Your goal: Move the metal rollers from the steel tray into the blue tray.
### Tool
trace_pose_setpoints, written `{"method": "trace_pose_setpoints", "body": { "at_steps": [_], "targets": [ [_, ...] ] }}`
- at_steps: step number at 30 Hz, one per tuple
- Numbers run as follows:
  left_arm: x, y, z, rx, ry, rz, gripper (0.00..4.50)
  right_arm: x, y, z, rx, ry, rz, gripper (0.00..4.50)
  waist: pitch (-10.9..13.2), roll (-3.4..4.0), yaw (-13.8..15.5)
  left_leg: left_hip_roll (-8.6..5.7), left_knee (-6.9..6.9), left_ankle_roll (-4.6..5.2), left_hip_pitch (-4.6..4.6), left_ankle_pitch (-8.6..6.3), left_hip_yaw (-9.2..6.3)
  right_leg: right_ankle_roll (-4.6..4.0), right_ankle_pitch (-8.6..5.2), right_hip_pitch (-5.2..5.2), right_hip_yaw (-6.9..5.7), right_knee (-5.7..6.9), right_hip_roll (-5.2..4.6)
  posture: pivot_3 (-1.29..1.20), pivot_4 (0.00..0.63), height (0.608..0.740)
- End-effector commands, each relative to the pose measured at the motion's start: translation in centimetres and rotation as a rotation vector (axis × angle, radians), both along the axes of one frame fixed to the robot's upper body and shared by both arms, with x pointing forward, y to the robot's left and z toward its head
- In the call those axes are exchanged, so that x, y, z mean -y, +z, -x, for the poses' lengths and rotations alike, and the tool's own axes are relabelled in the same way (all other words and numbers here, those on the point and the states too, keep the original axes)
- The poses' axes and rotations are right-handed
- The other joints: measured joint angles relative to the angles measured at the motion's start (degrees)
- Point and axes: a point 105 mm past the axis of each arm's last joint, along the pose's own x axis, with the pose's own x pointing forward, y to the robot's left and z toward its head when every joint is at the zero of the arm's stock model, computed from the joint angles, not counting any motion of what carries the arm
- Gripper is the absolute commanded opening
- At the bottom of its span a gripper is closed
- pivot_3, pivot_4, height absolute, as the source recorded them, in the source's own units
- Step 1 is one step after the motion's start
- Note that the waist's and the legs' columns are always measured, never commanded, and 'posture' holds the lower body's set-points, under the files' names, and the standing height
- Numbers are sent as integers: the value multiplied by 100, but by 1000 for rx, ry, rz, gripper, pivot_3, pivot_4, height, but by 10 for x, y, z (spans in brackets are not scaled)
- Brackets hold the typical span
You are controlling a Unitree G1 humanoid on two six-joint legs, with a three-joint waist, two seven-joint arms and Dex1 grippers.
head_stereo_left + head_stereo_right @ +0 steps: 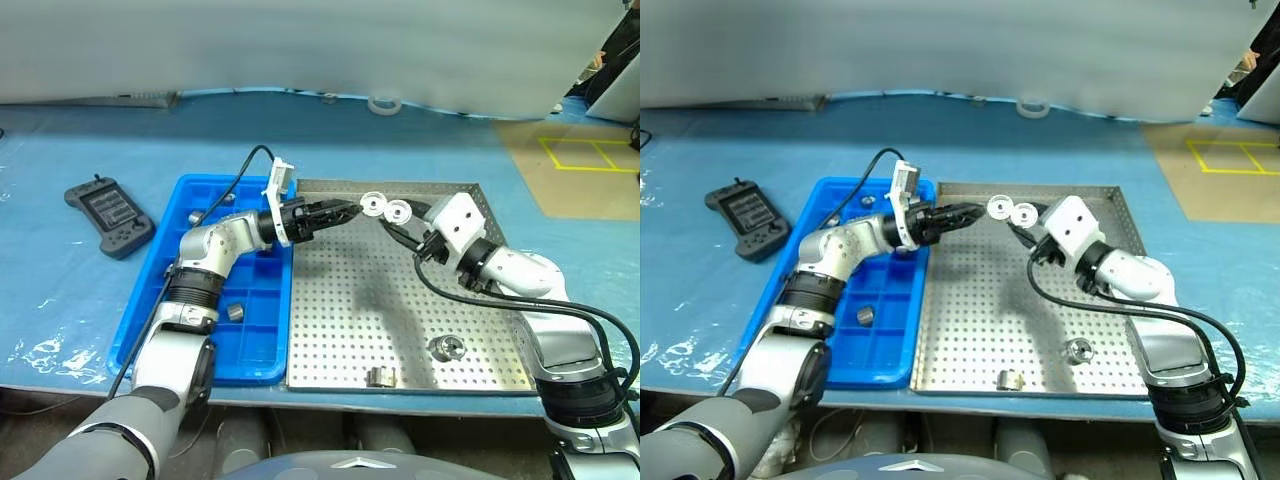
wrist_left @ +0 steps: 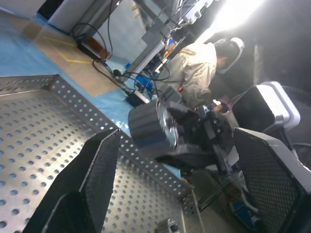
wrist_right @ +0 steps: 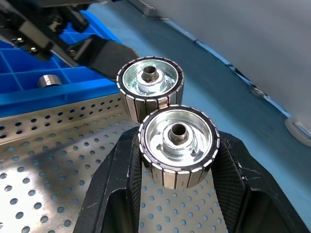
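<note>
My right gripper (image 3: 178, 145) is shut on a metal roller (image 3: 177, 167), a shiny ribbed cylinder with a hollow hub. A second roller (image 3: 150, 80) sits against it on the far side, and both hang above the steel tray (image 1: 350, 320). My left gripper (image 1: 340, 212) points at this pair from the blue tray's side, open and empty, its fingers (image 2: 97, 170) wide apart. Two more rollers (image 1: 447, 348) (image 1: 380, 377) lie near the steel tray's front edge. The blue tray (image 1: 250, 345) holds a roller (image 1: 235, 312) in a front compartment and small metal pieces (image 1: 195, 216) at the back.
A dark grey handheld controller (image 1: 110, 215) lies left of the blue tray. A tape roll (image 1: 385, 103) rests at the table's far edge. Yellow lines mark a brown sheet on the table at the far right. A seated person (image 2: 199, 68) shows in the left wrist view.
</note>
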Motion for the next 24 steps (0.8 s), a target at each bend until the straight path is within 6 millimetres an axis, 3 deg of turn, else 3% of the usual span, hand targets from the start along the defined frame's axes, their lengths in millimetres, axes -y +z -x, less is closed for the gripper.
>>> {"method": "trace_pose_setpoints", "body": {
  "at_steps": [1, 12, 15, 18, 21, 24],
  "targets": [
    [8, 11, 4, 13, -40, 34, 3861, -5, 16, 4, 67, 28, 22, 1635, 0, 0, -2, 0, 0, 2, -2, -1, 1, 0, 0, 0, 0, -1, -1, -312, 150, 740],
    [19, 0, 5, -22, -43, 1, 3861, -5, 17, 2, 80, 29, 28, 1635, 1, -1, -9, 1, 3, 12, -1, -7, 1, 0, 0, -1, 1, -2, -1, -315, 150, 740],
    [20, -2, 5, -13, -31, -9, 3280, -6, 17, 1, 83, 29, 25, 1635, 1, -1, -10, 2, 2, 12, 0, -7, 1, 0, 0, -2, 1, -2, 0, -315, 150, 740],
    [23, -9, 0, -8, 5, -60, 2357, -7, 18, 0, 85, 28, 24, 1635, 1, -1, -7, 2, 2, 12, -1, -7, 1, 0, 0, -1, 1, -2, 0, -311, 150, 740],
    [23, -5, 1, 5, -5, -36, 2357, -9, 19, -1, 87, 30, 23, 1635, 1, -1, -4, 1, 3, 14, -1, -8, 1, 0, 0, 0, 0, -3, -1, -309, 150, 740],
    [23, -6, 1, 33, 8, -48, 1770, -9, 19, -1, 91, 28, 25, 1635, 1, -1, -6, 2, 2, 14, -1, -8, 1, 0, 0, -1, 0, -3, -1, -309, 150, 740]
  ]
}}
